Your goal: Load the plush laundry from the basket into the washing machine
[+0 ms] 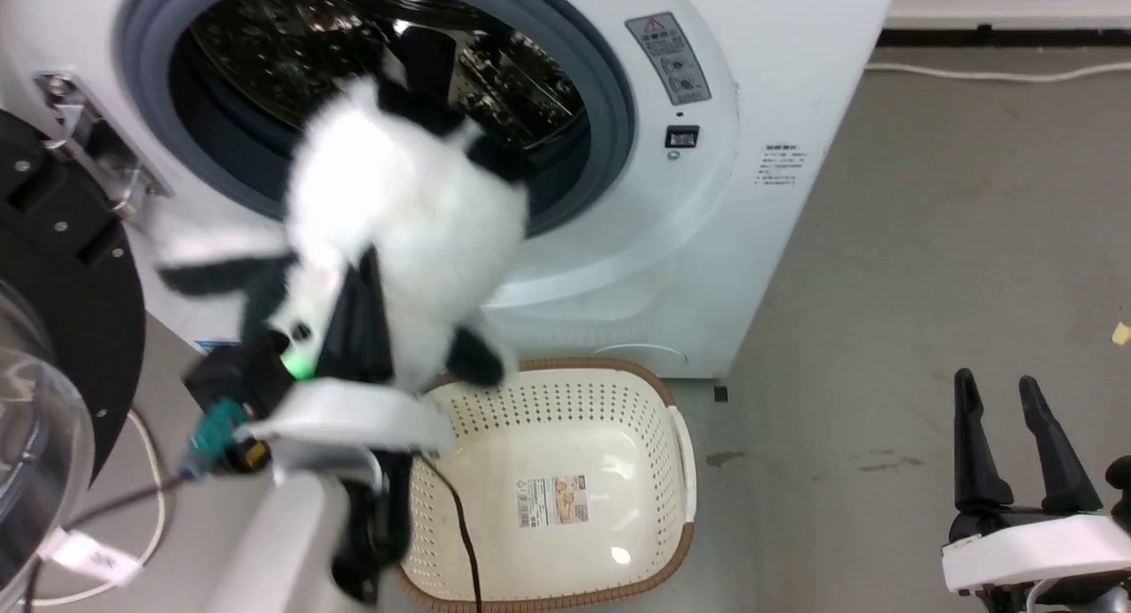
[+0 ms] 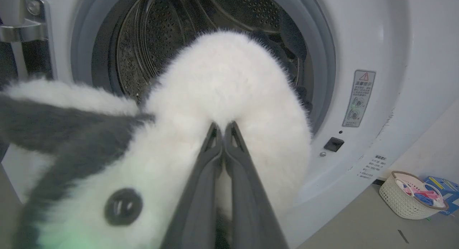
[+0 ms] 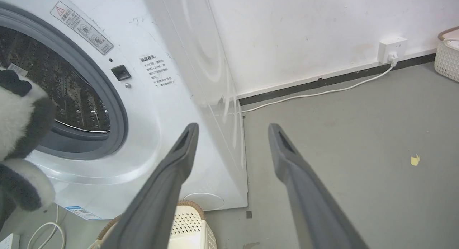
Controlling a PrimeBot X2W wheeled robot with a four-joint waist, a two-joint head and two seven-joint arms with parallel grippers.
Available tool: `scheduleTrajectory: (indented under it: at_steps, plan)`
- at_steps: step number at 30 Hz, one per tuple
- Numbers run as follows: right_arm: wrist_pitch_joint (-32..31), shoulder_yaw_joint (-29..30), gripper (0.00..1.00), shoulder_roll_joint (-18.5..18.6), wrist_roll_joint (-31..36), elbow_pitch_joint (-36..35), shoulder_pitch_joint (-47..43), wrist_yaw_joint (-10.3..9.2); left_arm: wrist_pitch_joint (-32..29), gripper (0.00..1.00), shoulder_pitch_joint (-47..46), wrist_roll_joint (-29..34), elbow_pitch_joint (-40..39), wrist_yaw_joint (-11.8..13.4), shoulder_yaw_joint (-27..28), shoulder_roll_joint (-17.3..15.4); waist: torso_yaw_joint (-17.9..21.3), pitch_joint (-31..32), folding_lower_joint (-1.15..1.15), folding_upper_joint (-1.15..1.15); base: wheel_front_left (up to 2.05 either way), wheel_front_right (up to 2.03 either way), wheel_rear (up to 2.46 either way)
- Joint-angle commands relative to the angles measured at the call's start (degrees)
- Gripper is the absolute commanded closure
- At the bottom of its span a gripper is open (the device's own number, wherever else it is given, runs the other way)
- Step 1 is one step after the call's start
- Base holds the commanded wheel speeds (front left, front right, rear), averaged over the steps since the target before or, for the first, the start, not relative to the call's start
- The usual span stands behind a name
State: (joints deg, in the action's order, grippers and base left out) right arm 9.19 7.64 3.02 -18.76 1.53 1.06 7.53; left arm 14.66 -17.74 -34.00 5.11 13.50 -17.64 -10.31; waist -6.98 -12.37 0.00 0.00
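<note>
White plush laundry [image 1: 406,207] hangs clenched in left jaws before the washing machine [image 1: 778,109]; right jaws released.

This is a plain laundry or utility room. A white front-loading washing machine [image 1: 778,109] stands on a bare grey floor [image 1: 972,242], its back to a white wall [image 3: 304,33] with black skirting [image 3: 322,82]. Beyond the machine's side, a wall socket [image 3: 392,50] feeds a white cable [image 3: 322,93]. A perforated basket [image 1: 530,401] sits at the machine's foot. A small basket of coloured clips [image 2: 401,206] stands near its side.
</note>
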Motion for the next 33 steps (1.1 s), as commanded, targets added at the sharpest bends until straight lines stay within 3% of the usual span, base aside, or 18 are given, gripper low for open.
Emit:
scheduleTrajectory:
  at_steps: [1,19,33]
  plan:
    - [0.26,0.25,0.00,-0.13,-0.33,-0.06,-0.19,-0.04,0.28,1.00,-2.65,-0.27,0.58,-0.09,0.98,-0.39,0.66,-0.90,0.00,0.00,0.00,0.00,0.00]
    - [-0.14,1.38,0.00,-0.14,0.37,-3.03,4.00,-0.04,0.22,1.00,-26.98,0.81,16.06,-2.80,6.35,-1.81,4.83,-13.33,0.00,0.00,0.00,0.00,0.00]
    - [0.05,1.87,0.00,0.37,-0.06,-4.83,6.14,-0.04,-0.98,1.00,-46.11,0.80,23.62,-2.25,9.83,-5.94,8.50,-23.28,0.00,0.00,0.00,0.00,0.00]
